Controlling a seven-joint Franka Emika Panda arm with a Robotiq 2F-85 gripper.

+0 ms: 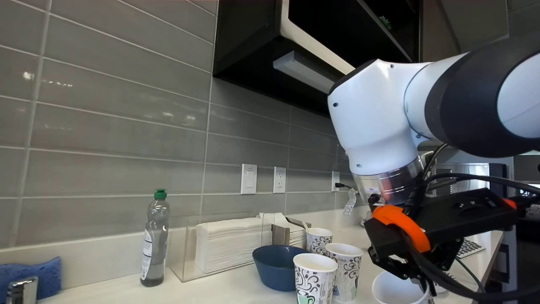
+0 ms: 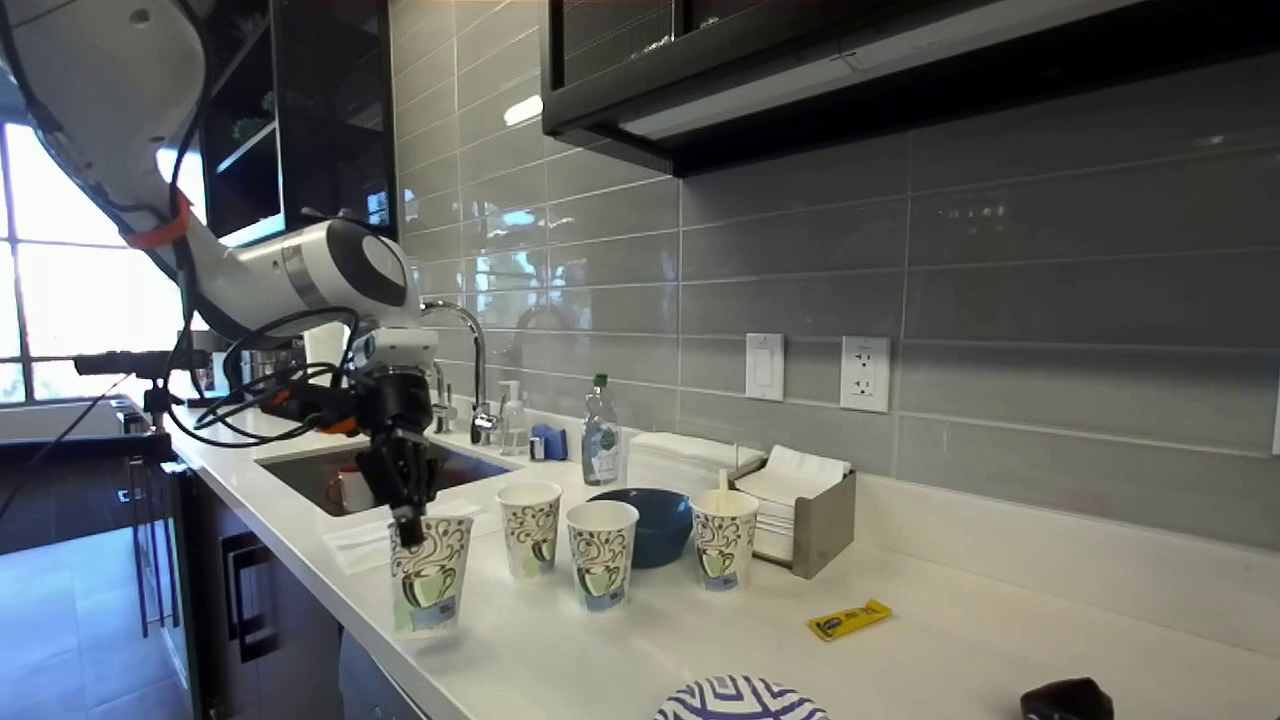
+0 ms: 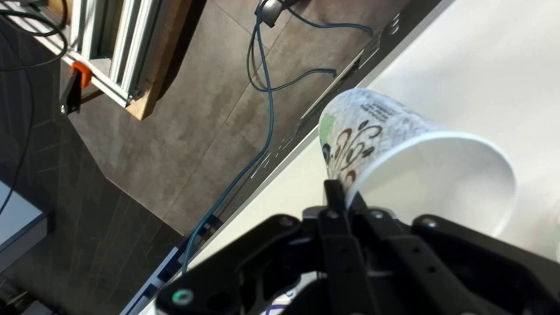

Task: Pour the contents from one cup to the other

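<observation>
White paper cup with brown swirls (image 2: pixel 432 585): long axis upright, at the front of the pale tabletop (image 2: pixel 560 665), rim pinched by slender black fingers (image 3: pixel 334 197). Its mouth lies between them and three matching cups (image 2: pixel 603 560); I judge the pour tips that way.

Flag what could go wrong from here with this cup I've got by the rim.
Weak hold: the fingers pinch only the wall of the held cup near its rim, so it might swivel or crease when tilted.
Drop: it is close to the open edge of the counter; a slip there could send it over.
Knock: a standing cup has a second cup close beside it, so a wide swing could tip both.
</observation>
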